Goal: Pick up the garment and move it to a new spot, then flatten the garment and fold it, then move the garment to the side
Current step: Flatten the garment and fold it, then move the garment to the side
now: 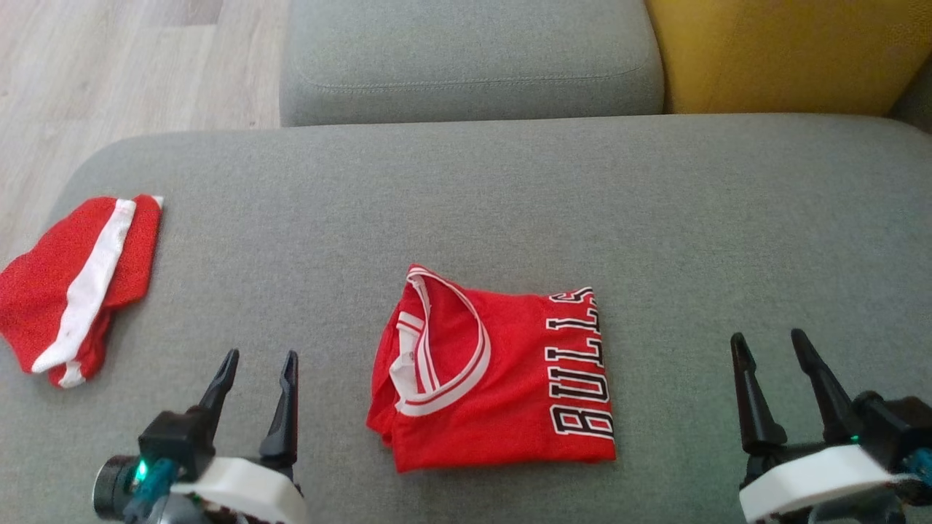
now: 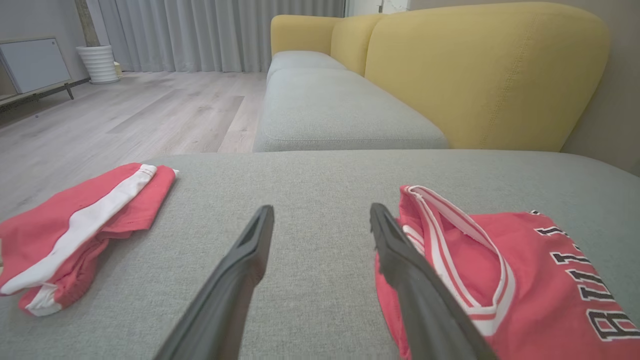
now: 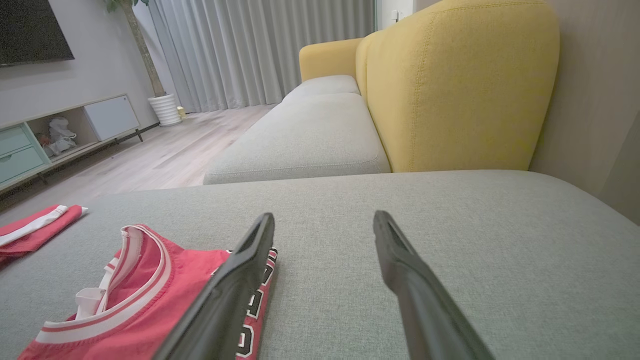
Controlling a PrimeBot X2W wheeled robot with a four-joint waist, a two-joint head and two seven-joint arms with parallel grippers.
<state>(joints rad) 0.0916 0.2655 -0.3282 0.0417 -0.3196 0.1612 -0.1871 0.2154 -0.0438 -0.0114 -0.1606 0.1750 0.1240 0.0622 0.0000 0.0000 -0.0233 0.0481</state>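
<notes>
A red jersey with white trim and black "BULLS" lettering, the garment, lies folded in a neat rectangle on the grey cushion, near its front middle. My left gripper hovers open to the garment's left, apart from it, nothing between its fingers. In the left wrist view the garment lies just right of the right fingertip. To the garment's right, well apart, my right gripper stands open and empty. In the right wrist view the garment sits at lower left, partly behind the left finger.
Red shorts with a white stripe lie folded at the cushion's left edge. A second grey seat cushion and a yellow sofa back lie beyond. Wooden floor runs off to the left.
</notes>
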